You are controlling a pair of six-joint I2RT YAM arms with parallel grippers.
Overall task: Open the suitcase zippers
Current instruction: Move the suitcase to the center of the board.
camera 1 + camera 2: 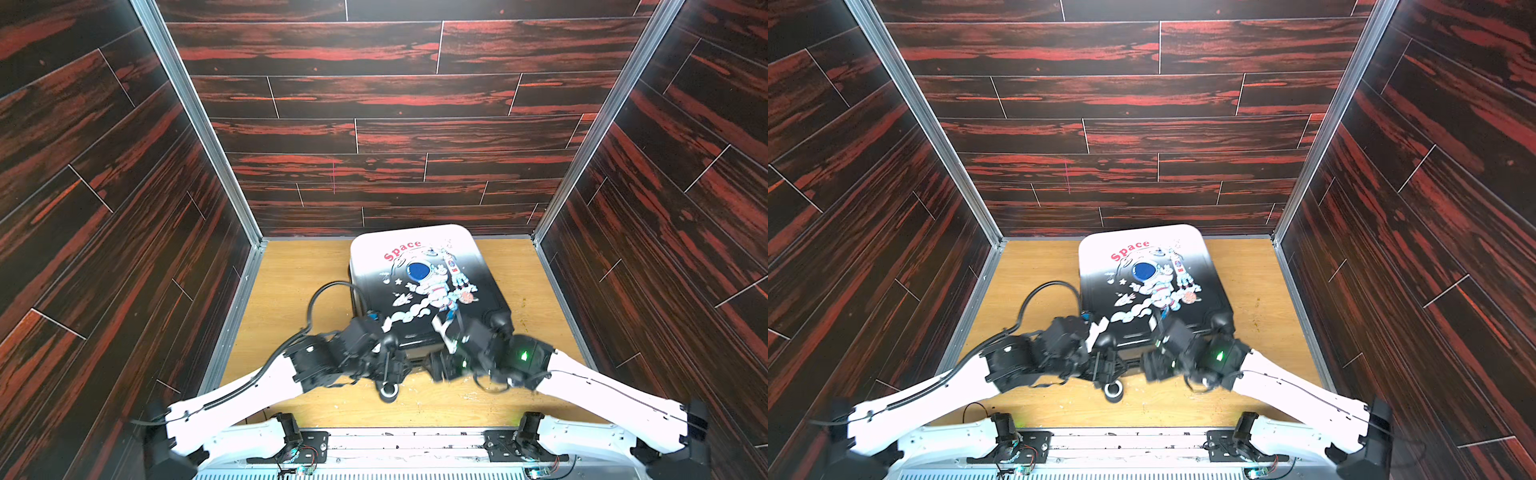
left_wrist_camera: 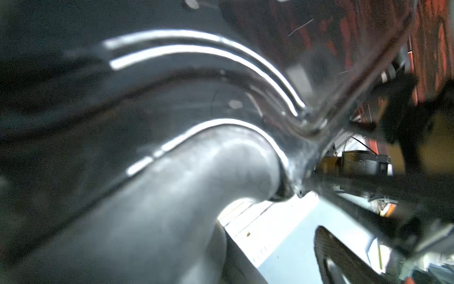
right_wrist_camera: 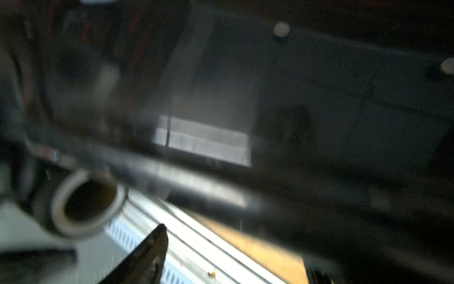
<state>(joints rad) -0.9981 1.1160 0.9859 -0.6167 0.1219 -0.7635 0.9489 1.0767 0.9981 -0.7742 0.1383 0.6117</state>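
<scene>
- The suitcase (image 1: 424,282) is lying flat on the wooden table (image 1: 291,291), a little right of the middle in both top views. Its white end is pointing to the upper part of the frame, and its black end, with a wheel (image 1: 500,322), is pointing down toward the arms.
- Both grippers are staying at this lower black end. The left gripper (image 1: 384,332) is at the lower left corner of the shell, and the right gripper (image 1: 449,332) is nearer the lower right corner.
- The fingers of the left one are standing wide apart; whether they are touching the shell I cannot tell. For the right one, the fingers are apart too.
- I am judging that the step in hand is the approach to a pull tab. The case is looking closed, and the zippers are not showing in any view (the wrist views are giving only dark, blurred shell).
- The next move is calling for finding a tab on the seam, pinching this small piece, and keeping the case from sliding.
- The only writing I am reading is the red word "Space" (image 1: 402,249), above the cartoon astronaut (image 1: 428,282); no brand is showing.
- A wheel of the suitcase is showing just below the grippers.
</scene>
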